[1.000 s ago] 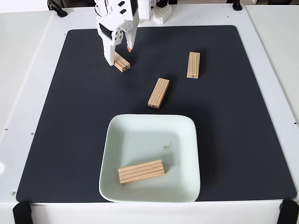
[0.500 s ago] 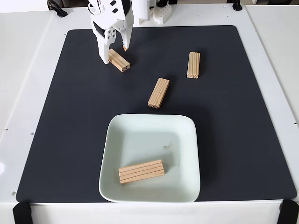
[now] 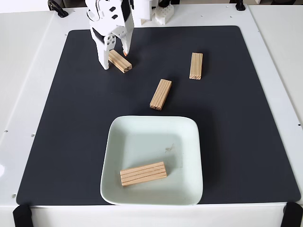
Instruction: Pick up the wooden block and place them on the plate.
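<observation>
Fixed view from above: the white gripper (image 3: 115, 57) hangs at the far left part of the black mat (image 3: 71, 132), its two fingers spread apart, one white finger (image 3: 102, 56) on the left and a thinner orange-tipped one on the right. Between them lies a wooden block (image 3: 120, 62), set at a slant, its far end tucked in the gap while its near end pokes out toward the lower right. The left finger stands a little off the block's side, and the jaws look open rather than clamped. Nothing else crowds this spot. A second block (image 3: 161, 94) rests slanted near the mat's middle, well apart from the gripper, and a third (image 3: 196, 65) lies nearly upright in the picture farther right. The plate (image 3: 189, 142), pale mint-white and square with rounded corners, sits at the near edge of the mat, well apart from the gripper, with a fourth block (image 3: 143, 173) lying almost crosswise in its lower left part. A white table (image 3: 28, 75) borders the mat on all sides.
</observation>
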{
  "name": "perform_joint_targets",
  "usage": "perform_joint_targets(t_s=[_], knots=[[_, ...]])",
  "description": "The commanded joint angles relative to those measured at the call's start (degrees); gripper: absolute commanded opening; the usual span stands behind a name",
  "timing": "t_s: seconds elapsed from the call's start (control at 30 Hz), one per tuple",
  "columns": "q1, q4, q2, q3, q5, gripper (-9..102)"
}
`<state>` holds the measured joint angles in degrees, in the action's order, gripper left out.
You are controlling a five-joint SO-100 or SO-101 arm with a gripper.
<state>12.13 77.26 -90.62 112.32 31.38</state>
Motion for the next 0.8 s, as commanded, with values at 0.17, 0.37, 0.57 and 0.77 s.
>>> perform_joint_targets(t_s=[0.17,0.37,0.57,0.77], knots=[[-0.3,-0.5,-0.1,-2.1,-0.1,19],[-0.3,-4.4,-0.1,-0.6,-0.1,-1],[-0.3,-5.5,-0.9,0.1,-0.1,0],[-1.5,-5.4,-7.2,-0.8,-3.3,0]])
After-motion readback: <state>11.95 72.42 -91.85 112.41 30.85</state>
